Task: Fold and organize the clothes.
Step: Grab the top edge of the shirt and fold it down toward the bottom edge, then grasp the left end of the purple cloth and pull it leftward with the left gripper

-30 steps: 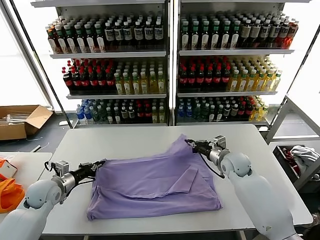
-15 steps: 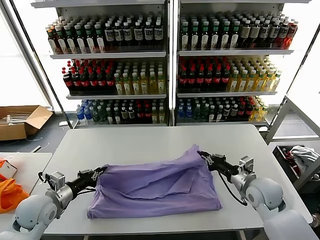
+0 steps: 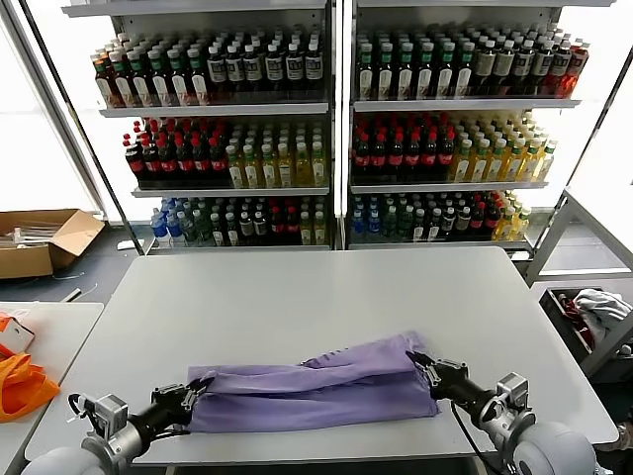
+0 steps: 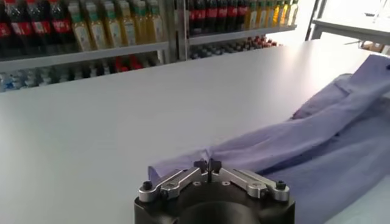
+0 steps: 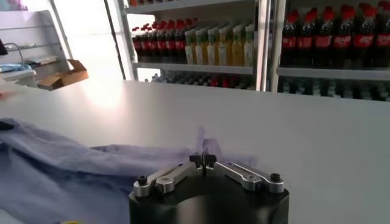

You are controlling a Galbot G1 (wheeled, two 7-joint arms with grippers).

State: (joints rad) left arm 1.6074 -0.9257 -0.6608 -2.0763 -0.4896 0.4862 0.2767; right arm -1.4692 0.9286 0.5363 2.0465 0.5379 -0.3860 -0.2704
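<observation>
Nearest you, both grippers sit low at the table's (image 3: 297, 287) front edge: your left gripper (image 3: 198, 388) has its fingertips pinched together on the left corner of the lavender T-shirt (image 3: 316, 388), and your right gripper (image 3: 419, 364) is clamped the same way on the shirt's right corner. The shirt lies folded into a long flat band between them, along the near edge of the table. Beyond the table, shelves of bottles (image 3: 336, 119) fill the background.
</observation>
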